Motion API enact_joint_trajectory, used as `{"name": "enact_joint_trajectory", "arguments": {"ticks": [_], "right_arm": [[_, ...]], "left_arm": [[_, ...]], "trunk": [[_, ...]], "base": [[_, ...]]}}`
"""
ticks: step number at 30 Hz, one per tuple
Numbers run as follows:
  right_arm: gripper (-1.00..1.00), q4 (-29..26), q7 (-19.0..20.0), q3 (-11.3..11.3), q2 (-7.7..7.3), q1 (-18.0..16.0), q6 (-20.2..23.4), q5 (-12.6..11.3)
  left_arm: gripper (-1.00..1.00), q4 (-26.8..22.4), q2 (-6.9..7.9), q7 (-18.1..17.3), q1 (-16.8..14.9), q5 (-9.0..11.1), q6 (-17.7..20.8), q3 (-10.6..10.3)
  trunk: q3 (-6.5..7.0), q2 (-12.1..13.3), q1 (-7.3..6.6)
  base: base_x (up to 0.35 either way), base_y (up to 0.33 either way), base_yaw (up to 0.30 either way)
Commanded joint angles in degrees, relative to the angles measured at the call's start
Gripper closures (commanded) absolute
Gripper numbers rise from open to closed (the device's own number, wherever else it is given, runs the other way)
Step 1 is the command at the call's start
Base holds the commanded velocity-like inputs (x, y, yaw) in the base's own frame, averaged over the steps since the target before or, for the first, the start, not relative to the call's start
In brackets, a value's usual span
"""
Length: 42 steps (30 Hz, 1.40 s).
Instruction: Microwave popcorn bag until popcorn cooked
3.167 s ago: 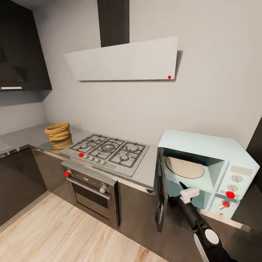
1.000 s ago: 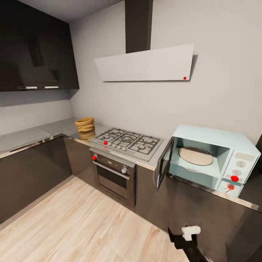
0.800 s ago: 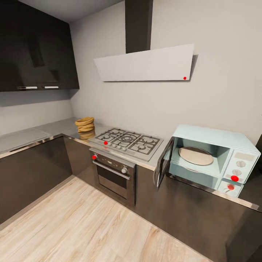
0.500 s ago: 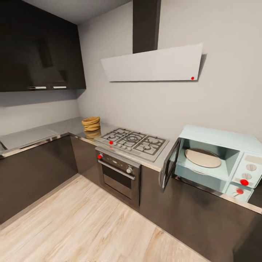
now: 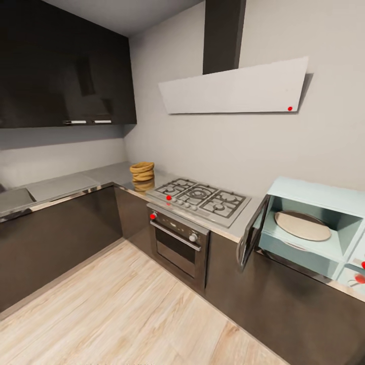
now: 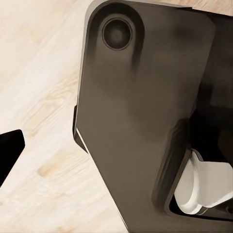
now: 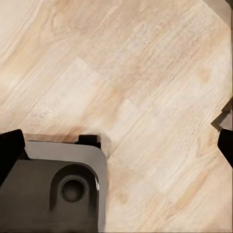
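The popcorn bag (image 5: 142, 171), a squat mustard-tan sack with a rolled rim, stands on the grey steel countertop (image 5: 76, 183) just left of the gas hob. At the right edge the pale mint-blue microwave (image 5: 317, 195) sits with its dark glass door (image 5: 252, 232) swung open and a round plate inside; its knob panel is cut off by the picture's edge. The popcorn is hidden. My left gripper (image 6: 116, 150) and right gripper (image 7: 116, 145) hang low over the wood floor beside my dark base, fingers wide apart with nothing between them.
A gas hob (image 5: 204, 197) with a steel built-in oven (image 5: 178, 244) below lies between bag and microwave. A white slanted hood (image 5: 233, 91) hangs above. Dark upper cabinets (image 5: 66, 71) and dark lower fronts (image 5: 61, 233) line the corner. Wood floor (image 5: 126, 309) spreads in front.
The camera has drawn back from the counter and turned left, so everything has slid right in the picture. My right arm, earlier by the microwave door, has dropped out of the head view.
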Motion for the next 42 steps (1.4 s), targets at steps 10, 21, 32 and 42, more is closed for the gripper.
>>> {"name": "enact_joint_trajectory", "arguments": {"ticks": [10,21,32,42], "right_arm": [[-1.0,0.44,-0.22,0.03,-1.6,3.23,-0.34,-0.05],[-1.0,0.43,-0.22,0.03,-1.62,6.83,-0.34,-0.05],[-1.0,0.43,-0.22,0.03,-1.62,11.65,-0.34,-0.05],[-1.0,0.43,-0.22,0.03,-1.62,11.65,-0.34,-0.05]], "left_arm": [[-1.0,-0.07,-0.53,-0.02,0.02,0.07,-0.06,0.36],[-1.0,-0.07,-0.54,-0.02,0.02,0.08,-0.08,0.56],[-1.0,-0.07,-0.54,-0.02,0.02,0.07,-0.08,0.52],[-1.0,-0.08,-0.54,-0.02,0.02,0.08,-0.08,0.58]], "trunk": [[-0.06,-0.05,0.01],[-0.06,-0.05,0.01],[-0.06,-0.05,0.01],[-0.06,-0.05,0.01]], "base": [[0.0,0.071,0.0],[0.046,0.292,0.0],[0.14,0.295,0.0],[0.144,0.293,0.0]]}}
